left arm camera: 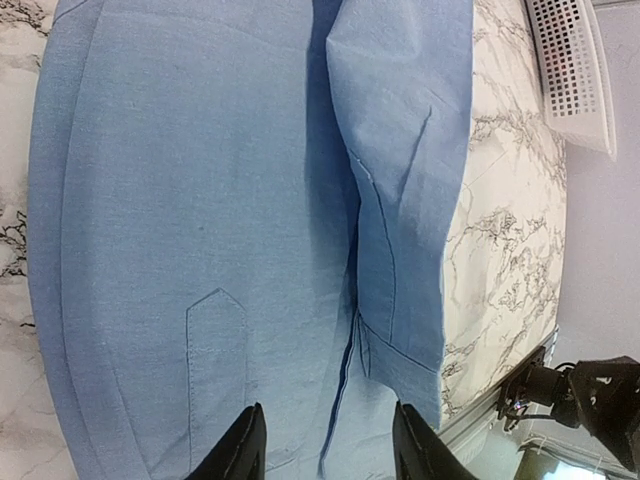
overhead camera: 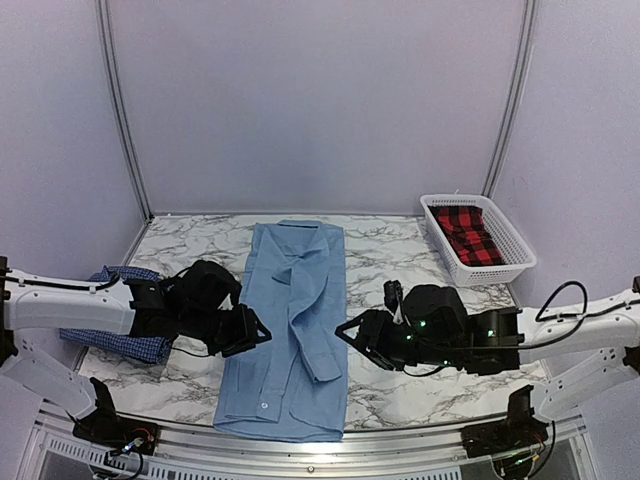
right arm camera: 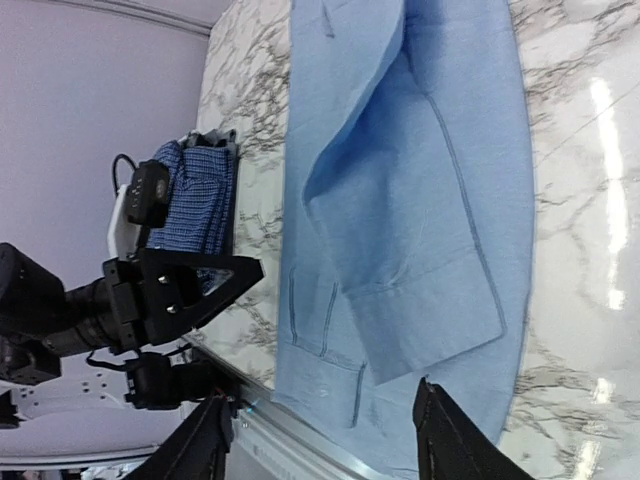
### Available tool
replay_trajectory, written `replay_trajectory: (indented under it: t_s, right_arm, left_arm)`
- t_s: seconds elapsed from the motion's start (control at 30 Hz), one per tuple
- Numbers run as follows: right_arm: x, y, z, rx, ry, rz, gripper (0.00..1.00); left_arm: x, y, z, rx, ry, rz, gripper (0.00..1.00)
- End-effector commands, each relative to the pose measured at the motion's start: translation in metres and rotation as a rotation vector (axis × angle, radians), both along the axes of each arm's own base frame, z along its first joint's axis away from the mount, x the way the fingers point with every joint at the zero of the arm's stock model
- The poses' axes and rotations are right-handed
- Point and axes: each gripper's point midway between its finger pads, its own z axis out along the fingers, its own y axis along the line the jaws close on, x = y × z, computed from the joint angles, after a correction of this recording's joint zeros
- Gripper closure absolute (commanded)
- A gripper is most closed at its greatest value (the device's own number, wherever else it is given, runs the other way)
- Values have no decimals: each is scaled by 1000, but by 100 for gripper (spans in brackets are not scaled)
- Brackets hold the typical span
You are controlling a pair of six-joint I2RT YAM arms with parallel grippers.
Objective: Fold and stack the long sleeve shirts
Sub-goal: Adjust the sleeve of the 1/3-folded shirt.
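The plain light blue collared cloth shirt (overhead camera: 290, 330) lies lengthwise mid-table, sleeves folded inward. The left gripper (overhead camera: 264, 335) and right gripper (overhead camera: 345, 335) flank it, both spread and empty. Probably hem-to-collar comes next: pinch both hem corners evenly, lift together, and keep the sleeves tucked.

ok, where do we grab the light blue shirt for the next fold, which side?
Probably the near hem, one corner each: left end effector from the left, right end effector from the right. The light blue shirt lies flat, lengthwise, collar far, sleeves folded in, so the hem at the table edge is the freest edge to lift.
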Motion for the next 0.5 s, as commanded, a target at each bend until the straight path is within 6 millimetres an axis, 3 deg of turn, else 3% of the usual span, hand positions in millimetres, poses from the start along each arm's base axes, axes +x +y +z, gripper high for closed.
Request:
replay_trajectory:
  t_s: [0.0,0.1,0.23,0.37,0.47]
  right_arm:
    - [8,-41,-20,-314,-130,44,37]
    - [12,-23,-20,-405,-201,194,36]
    - [9,29,-19,-551,-284,364,37]
    - [0,62,-48,-687,-288,473,37]
    - [-5,72,-69,-759,-261,511,37]
  left_arm:
    - [-3,-2,3,-25,0,-30,55]
    - [-7,-6,0,-20,9,-52,55]
    - [-7,-3,-2,-15,10,-39,56]
    - [-6,5,0,-12,-7,-8,56]
    - [-8,14,1,-8,-11,14,56]
